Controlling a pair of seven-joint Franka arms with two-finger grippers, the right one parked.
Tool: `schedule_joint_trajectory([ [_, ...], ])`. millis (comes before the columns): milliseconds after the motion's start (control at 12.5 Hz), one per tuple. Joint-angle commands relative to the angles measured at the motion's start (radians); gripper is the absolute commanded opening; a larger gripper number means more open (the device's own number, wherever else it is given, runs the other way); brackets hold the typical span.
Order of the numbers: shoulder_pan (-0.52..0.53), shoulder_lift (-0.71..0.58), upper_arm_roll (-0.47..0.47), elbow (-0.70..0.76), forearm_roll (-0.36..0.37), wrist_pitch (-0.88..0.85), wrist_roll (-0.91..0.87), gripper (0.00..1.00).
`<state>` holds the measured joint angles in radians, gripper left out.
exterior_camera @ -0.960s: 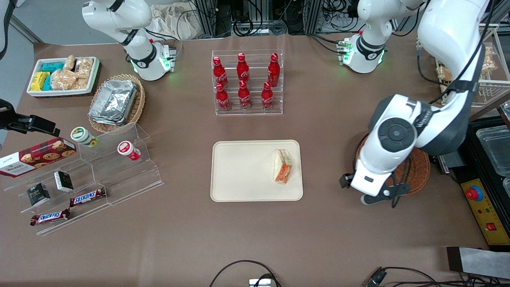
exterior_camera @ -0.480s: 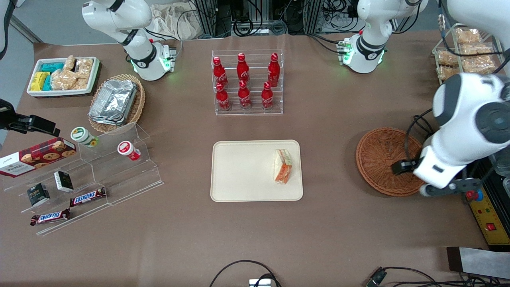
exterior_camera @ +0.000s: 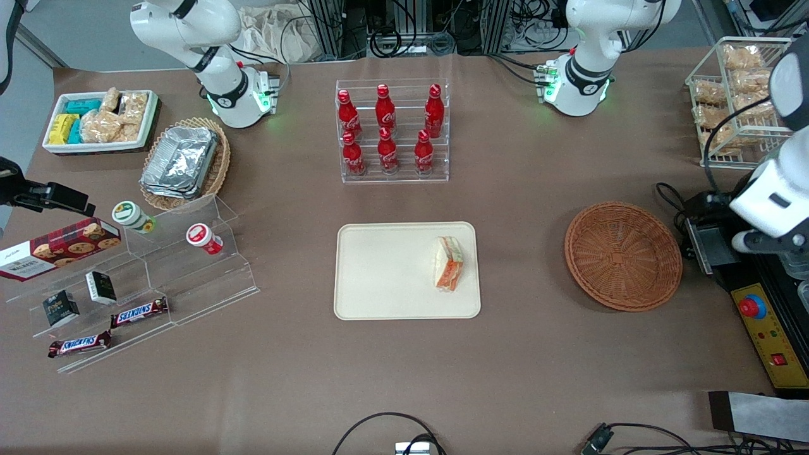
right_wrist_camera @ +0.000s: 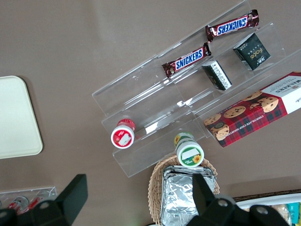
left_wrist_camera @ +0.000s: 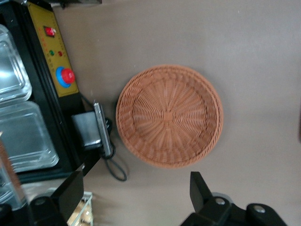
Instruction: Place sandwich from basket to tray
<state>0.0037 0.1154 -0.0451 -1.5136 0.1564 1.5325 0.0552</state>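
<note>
the gripper (left_wrist_camera: pixel 136 195) hangs high above the table, over the working arm's end, just beside the basket (exterior_camera: pixel 623 255). its two fingers (left_wrist_camera: pixel 200 190) stand wide apart and hold nothing. the sandwich (exterior_camera: pixel 448 263) lies on the tray (exterior_camera: pixel 379 272), close to the tray edge that faces the basket, with its orange and green filling turned toward the front camera. the tray rests in the middle of the table, well apart from the basket. the basket has nothing inside; its woven bottom is seen whole in the wrist view. beside the basket, at the table's end, sits a black box with a yellow panel (exterior_camera: pixel 768 338) and a red button (left_wrist_camera: pixel 68 75). farther from the front camera than the tray stands a clear rack of red bottles (exterior_camera: pixel 387 129).
</note>
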Motion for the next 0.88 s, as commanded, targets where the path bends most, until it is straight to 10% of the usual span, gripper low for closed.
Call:
schedule_joint_trajectory([
  [0,-0.024,-0.062,0.027,0.015,-0.079,-0.083,0.034,1.0],
  [800,-0.025,-0.158,0.024,-0.003,-0.127,-0.117,-0.06,1.0],
])
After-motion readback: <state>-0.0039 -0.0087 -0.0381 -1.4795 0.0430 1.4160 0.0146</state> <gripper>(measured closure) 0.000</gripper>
